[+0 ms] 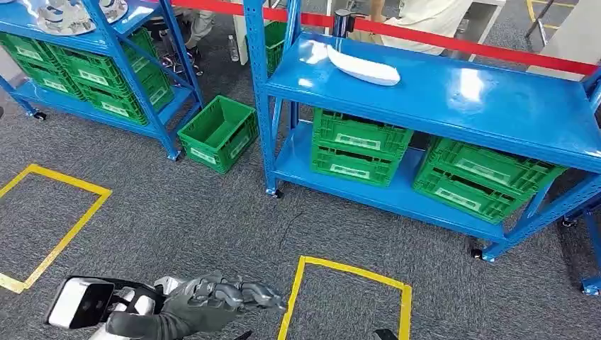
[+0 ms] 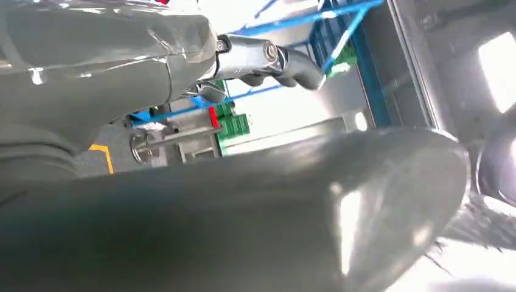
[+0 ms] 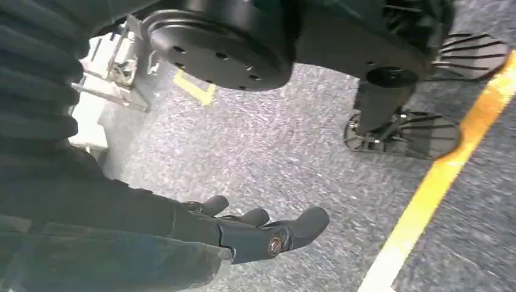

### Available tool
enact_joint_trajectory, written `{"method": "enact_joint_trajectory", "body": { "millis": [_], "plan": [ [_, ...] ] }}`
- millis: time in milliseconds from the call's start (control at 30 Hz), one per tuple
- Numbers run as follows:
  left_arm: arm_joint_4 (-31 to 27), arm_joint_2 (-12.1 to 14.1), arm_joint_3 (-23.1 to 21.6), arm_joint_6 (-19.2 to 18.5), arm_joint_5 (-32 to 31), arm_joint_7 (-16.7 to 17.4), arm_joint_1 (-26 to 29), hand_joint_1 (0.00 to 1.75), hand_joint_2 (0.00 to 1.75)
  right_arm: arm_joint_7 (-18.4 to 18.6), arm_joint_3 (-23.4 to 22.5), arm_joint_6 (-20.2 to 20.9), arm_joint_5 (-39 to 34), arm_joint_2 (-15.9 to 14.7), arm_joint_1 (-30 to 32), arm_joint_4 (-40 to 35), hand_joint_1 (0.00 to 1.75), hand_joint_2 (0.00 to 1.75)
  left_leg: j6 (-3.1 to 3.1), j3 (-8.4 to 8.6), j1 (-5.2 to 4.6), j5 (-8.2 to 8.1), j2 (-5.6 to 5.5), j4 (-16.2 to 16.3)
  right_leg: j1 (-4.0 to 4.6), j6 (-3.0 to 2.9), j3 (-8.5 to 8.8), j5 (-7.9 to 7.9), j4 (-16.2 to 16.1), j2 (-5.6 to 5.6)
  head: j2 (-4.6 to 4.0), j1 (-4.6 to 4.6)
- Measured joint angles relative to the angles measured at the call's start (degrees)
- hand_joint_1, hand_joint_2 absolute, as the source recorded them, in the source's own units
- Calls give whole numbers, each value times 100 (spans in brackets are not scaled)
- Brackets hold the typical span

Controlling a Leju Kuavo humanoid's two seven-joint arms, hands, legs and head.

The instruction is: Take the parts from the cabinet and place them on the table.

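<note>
Left hand [image 1: 212, 301], grey-gloved, low in the head view above the grey carpet [image 1: 177, 212], palm up. Its fingers [image 1: 262, 294] reach forward and lie loosely together, with nothing visible in them. In the left wrist view the glove crowds the lens, so whether the fingers close on anything cannot be told. Right hand [image 3: 255, 234], dark-fingered, hangs beside the body over the carpet, fingers gently curled and apart, holding nothing.

The long white moulded part [image 1: 363, 69] lies flat on the top deck of the blue steel shelving unit [image 1: 496, 106], near that deck's left end. It is ahead of the left hand and off to the robot's right, well apart from both hands — beyond the yellow tape square [image 1: 347, 297] on the floor. Its long axis runs roughly along the shelf's length, slightly skewed. Green slotted plastic crates [image 1: 358, 145] sit on the deck below.

Judgement: neither hand is within reach, and an approach precedes any grasp.
</note>
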Motion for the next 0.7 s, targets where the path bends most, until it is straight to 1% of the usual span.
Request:
{"method": "enact_joint_trajectory", "body": {
  "millis": [33,67,100,133,167,200,233,267,300,333,367,400,433,467,533,567,600,633,667,700],
  "plan": [
    [-24,7,-16,-2,4,-4,-15,0,0,0,18,-22,-7,-2,-2,0,0,175,28,-5,-9,13,1,-23,0,23,1,14,-26,0,0,0],
    [-65,9,-31,-2,9,-7,-36,0,0,0,35,-33,-11,-9,-6,0,0,175,87,66,26,71,2,-144,26,53,37,-8,-36,0,0,0],
    [-79,11,-51,-2,11,-9,-62,0,0,4,53,-37,-13,-51,-1,2,0,175,128,112,39,101,24,-225,9,23,-26,-73,101,-9,0,9],
    [-90,11,-74,-2,26,-15,-97,0,0,6,74,-37,-13,-52,-10,2,0,175,172,122,49,130,35,-255,10,-33,-226,-239,470,-5,0,22],
    [-90,11,-99,-2,26,-15,-105,0,0,7,94,-40,-15,-61,-9,2,0,175,172,113,47,130,33,-256,16,-70,-491,-405,945,-5,0,26],
    [-90,18,-120,-2,24,-15,-88,0,0,7,109,-40,-15,-79,-1,2,0,175,172,106,34,127,34,-254,15,-89,-811,-576,1498,-5,0,28],
    [-90,18,-138,-2,24,-15,-89,0,0,15,116,-40,-17,-87,16,4,0,175,168,99,30,126,30,-250,13,-75,-1059,-645,1882,-5,0,24],
    [-90,18,-144,-2,24,-15,-89,0,0,15,120,-40,-17,-96,34,5,0,175,165,101,30,124,21,-247,12,-31,-1158,-593,1954,-5,0,28],
    [-90,20,-153,-2,24,-15,-90,0,0,17,127,-40,-17,-103,45,7,0,175,155,112,33,117,15,-245,2,39,-1111,-432,1737,-7,0,26],
    [-90,22,-164,-2,26,-15,-90,0,0,17,131,-42,-17,-118,46,9,0,175,137,122,40,107,10,-233,-17,118,-949,-195,1299,-9,0,28],
    [-90,22,-173,-2,24,-15,-93,0,0,15,134,-44,-17,-138,44,9,0,175,98,128,50,81,6,-196,-43,196,-670,117,627,-15,0,28],
    [-90,22,-177,-2,24,-15,-95,0,0,15,136,-44,-17,-138,42,9,0,175,48,105,33,49,5,-146,-66,215,-503,296,173,-37,0,33],
    [-92,26,-186,-2,24,-13,-94,0,0,15,142,-44,-20,-131,46,9,0,175,-4,79,-13,10,1,-98,-28,137,-519,320,204,-40,0,35],
    [-94,29,-197,-2,24,-13,-100,0,0,15,142,-44,-20,-131,45,9,0,175,-36,64,-14,7,2,-88,-31,45,-517,334,221,-32,0,20],
    [-99,33,-203,-2,26,-15,-101,0,0,20,144,-44,-20,-131,57,9,0,175,-74,57,18,25,6,-95,4,-30,-543,343,232,-25,0,22],
    [-101,35,-208,-2,29,-15,-103,0,0,22,144,-44,-20,-129,56,9,0,175,-98,45,45,-2,8,-69,-49,-85,-531,361,217,-21,0,22],
    [-103,37,-210,-2,35,-15,-104,0,0,26,147,-42,-17,-122,54,9,0,0,-126,39,60,-52,12,-9,-48,-102,-523,368,213,-17,0,24],
    [-105,39,-217,-2,53,-24,-115,0,0,61,151,-44,-11,-133,53,9,0,0,-160,-65,62,-215,22,223,-48,-127,-518,360,213,-17,0,9],
    [-105,46,-225,0,57,-31,-121,0,0,122,182,-61,0,-140,46,9,0,0,-196,-305,70,-479,24,713,-33,-155,-524,361,213,-18,0,9],
    [-105,50,-232,7,42,-33,-119,0,0,160,215,-83,4,-142,46,9,0,0,-215,-516,75,-663,29,1139,-22,-156,-531,360,215,-20,0,7]
  ]
}}
